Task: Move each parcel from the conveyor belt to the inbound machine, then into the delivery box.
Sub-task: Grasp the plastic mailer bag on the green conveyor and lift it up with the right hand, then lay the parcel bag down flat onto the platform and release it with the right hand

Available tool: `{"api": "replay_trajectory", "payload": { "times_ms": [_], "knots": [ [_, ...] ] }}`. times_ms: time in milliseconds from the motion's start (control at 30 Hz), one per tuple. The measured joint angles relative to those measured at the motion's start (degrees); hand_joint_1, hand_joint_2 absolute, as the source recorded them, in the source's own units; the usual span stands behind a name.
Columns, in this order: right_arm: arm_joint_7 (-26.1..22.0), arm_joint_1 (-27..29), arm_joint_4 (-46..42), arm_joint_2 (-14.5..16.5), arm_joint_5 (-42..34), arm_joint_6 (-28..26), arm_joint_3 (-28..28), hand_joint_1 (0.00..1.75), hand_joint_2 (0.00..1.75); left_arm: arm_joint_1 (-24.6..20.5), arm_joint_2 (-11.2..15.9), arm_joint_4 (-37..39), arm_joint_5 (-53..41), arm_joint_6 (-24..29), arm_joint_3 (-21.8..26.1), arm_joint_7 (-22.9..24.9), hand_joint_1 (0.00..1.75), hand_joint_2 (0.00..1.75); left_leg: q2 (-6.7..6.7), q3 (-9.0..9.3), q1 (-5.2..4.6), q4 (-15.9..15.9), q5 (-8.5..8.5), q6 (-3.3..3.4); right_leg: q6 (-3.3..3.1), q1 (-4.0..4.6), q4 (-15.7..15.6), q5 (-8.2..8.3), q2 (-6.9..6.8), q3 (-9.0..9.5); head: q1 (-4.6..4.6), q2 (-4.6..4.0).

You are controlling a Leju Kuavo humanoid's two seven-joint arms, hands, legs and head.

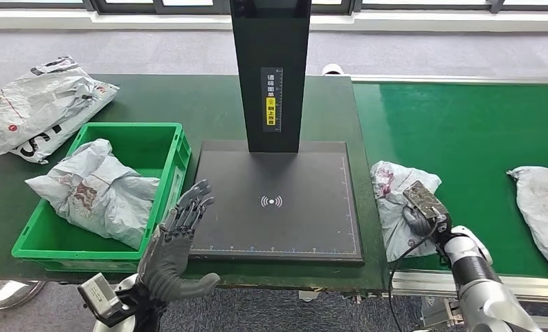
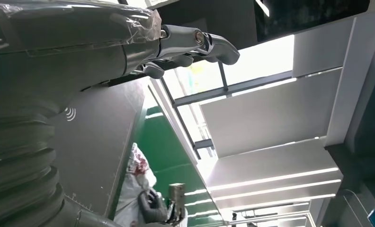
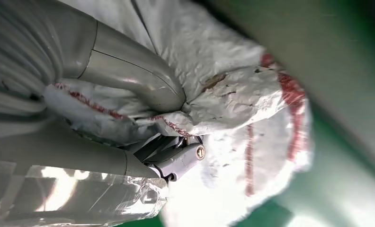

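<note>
Right robot hand [image 1: 419, 220] has its fingers clamped on a white parcel [image 1: 394, 187] at the belt's [image 1: 465, 131] near-left corner, beside the scanner [image 1: 278, 207]. Left robot hand [image 1: 178, 242] hangs over the table's [image 1: 209, 104] front edge, fingers spread, holding nothing.

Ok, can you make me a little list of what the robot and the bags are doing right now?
right hand: grips a white bag at the near end of the belt
left hand: open, fingers spread, holds nothing, at the near left corner of the scanner pad
scanner pad: bare
green box: one grey bag inside
belt: another bag waits at the right
table: more bags piled behind the box on the left
</note>
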Motion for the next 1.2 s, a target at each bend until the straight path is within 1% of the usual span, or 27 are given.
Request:
{"api": "replay_trajectory", "payload": {
  "times_ms": [67,167,267,400,567,700,800,900,967,1067,1200],
  "knots": [
    [-1.05,0.87,-4.06,0.44,-3.86,1.23,-0.07,1.75,1.75,0.46,-0.27,-0.48,-0.42,0.37,0.2,0.01,0.0,1.75,0.0,0.0,0.0,0.0,0.0,-0.01,0.0,0.0,0.0,0.0,0.01,-0.01,0.0,0.0],
    [-0.11,1.92,-11.9,1.36,-8.67,3.0,-0.08,1.75,1.75,0.68,-0.91,-0.82,-0.91,0.74,0.51,0.13,0.0,1.75,0.0,0.01,0.0,0.0,0.0,-0.01,0.0,0.0,0.0,0.0,0.01,-0.01,0.0,0.0],
    [0.33,2.45,-16.75,1.94,-9.74,3.48,-0.08,1.75,1.75,0.71,-1.31,-0.99,-0.93,0.8,0.66,0.18,0.0,1.75,-0.02,0.01,0.0,0.0,0.0,0.0,0.01,0.0,0.0,-0.01,-0.02,-0.01,0.0,0.0],
    [-1.03,3.94,-21.85,2.47,-12.77,3.45,-0.08,1.75,1.75,0.71,-1.72,-1.08,-0.96,1.1,1.05,0.44,0.0,1.75,-0.04,-0.01,0.0,0.0,0.0,0.0,0.01,-0.01,-0.01,-0.01,-0.04,-0.01,0.0,0.0],
    [-0.05,9.06,-33.46,3.53,-18.7,4.27,-0.08,1.75,1.75,0.84,-2.08,-1.61,-0.98,1.15,1.98,0.84,0.0,1.75,-0.06,-0.02,0.0,0.0,-0.02,0.0,0.0,0.0,-0.01,-0.03,-0.06,-0.01,0.0,0.0],
    [0.85,14.05,-43.7,4.91,-20.24,3.73,-0.08,1.75,1.75,1.67,-2.46,-2.35,-1.05,0.96,2.61,1.09,0.0,1.75,-0.06,-0.02,0.0,-0.01,-0.08,-0.06,-0.03,0.0,-0.01,-0.1,-0.05,-0.01,0.0,0.0],
    [2.43,15.7,-48.8,5.97,-18.65,2.44,0.07,1.75,1.75,1.97,-2.98,-2.73,-1.49,0.3,2.91,1.2,0.0,1.75,-0.04,-0.03,0.0,-0.01,-0.09,-0.06,-0.03,0.0,-0.01,-0.13,-0.04,-0.01,0.0,0.0],
    [3.89,15.45,-49.79,6.97,-14.88,1.17,1.51,1.75,1.75,1.49,-3.33,-2.63,-1.69,-0.46,2.94,1.51,0.0,1.75,-0.01,-0.04,0.01,-0.02,-0.09,-0.06,-0.04,0.01,-0.01,-0.13,-0.03,0.0,0.0,0.0],
    [4.39,14.9,-49.14,7.94,-12.11,-0.11,3.8,1.75,1.75,0.84,-3.45,-2.35,-1.67,-0.92,2.93,1.72,0.0,1.75,0.01,-0.03,0.01,-0.02,-0.08,-0.07,-0.07,0.01,0.0,-0.11,0.0,0.0,0.0,0.0],
    [4.49,13.19,-45.99,9.81,-9.81,-2.03,9.36,1.75,1.75,-0.06,-3.52,-1.83,-1.48,-1.36,2.87,1.83,0.0,1.75,0.1,0.03,0.03,-0.03,-0.04,-0.14,-0.13,0.04,0.02,-0.06,0.1,-0.01,0.0,0.0],
    [4.37,9.43,-38.96,12.13,-10.38,-4.53,17.44,1.75,1.75,-0.91,-3.52,-1.22,-0.77,-1.43,2.68,1.92,0.0,1.75,0.1,0.08,0.07,-0.03,0.04,-0.25,-0.18,0.08,0.04,-0.03,0.12,-0.03,0.0,0.0]
  ]
}}
